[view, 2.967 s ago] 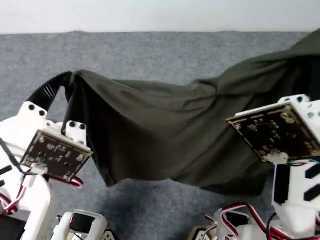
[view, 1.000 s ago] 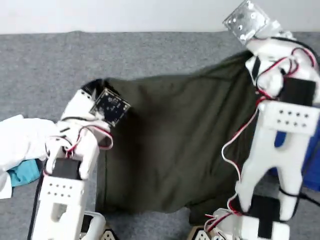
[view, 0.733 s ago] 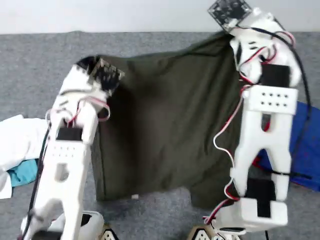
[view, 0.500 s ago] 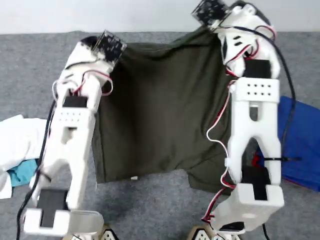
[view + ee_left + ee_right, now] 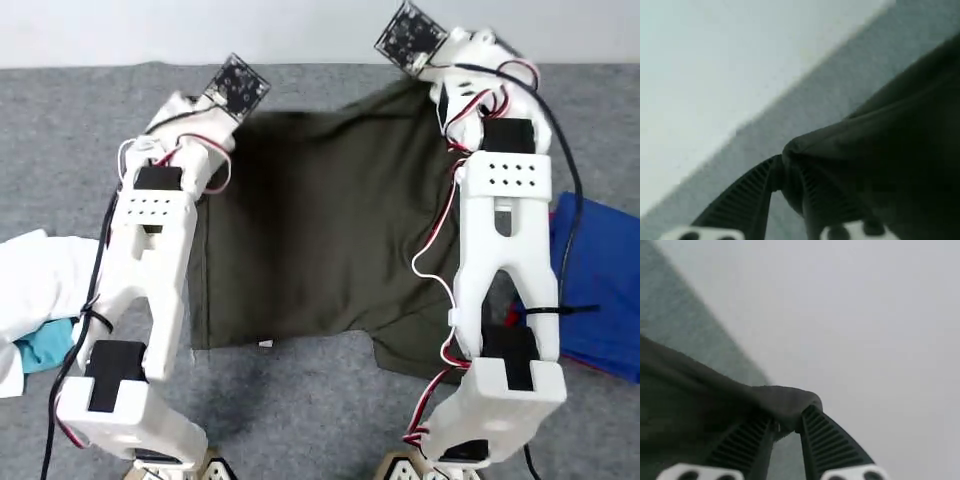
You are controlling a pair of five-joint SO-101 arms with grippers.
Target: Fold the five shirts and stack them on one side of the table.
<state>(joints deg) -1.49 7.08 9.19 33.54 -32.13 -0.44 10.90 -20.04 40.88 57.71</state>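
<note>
A dark olive shirt (image 5: pixel 320 220) lies with its near part spread across the grey table (image 5: pixel 80 150). Both arms are stretched out to its far edge. My left gripper (image 5: pixel 788 172) is shut on a bunched far corner of the olive shirt (image 5: pixel 880 145), at the shirt's far left in the high view. My right gripper (image 5: pixel 787 424) is shut on the opposite far corner of the olive shirt (image 5: pixel 700 395), close to the table's back edge. The right arm (image 5: pixel 505 230) lies over the shirt's right side edge and hides much of it.
A white garment (image 5: pixel 35 285) with a teal one (image 5: pixel 45 350) under it sits at the left edge. A blue shirt (image 5: pixel 600 285) lies at the right edge, partly under the right arm. The pale wall (image 5: pixel 300 30) borders the table's far side.
Both arms have stretched toward the far edge, still holding the olive shirt. The shirt went from hanging bunched between them to lying with only its near part on the table, its far edge still held up and drawn back toward the wall.
</note>
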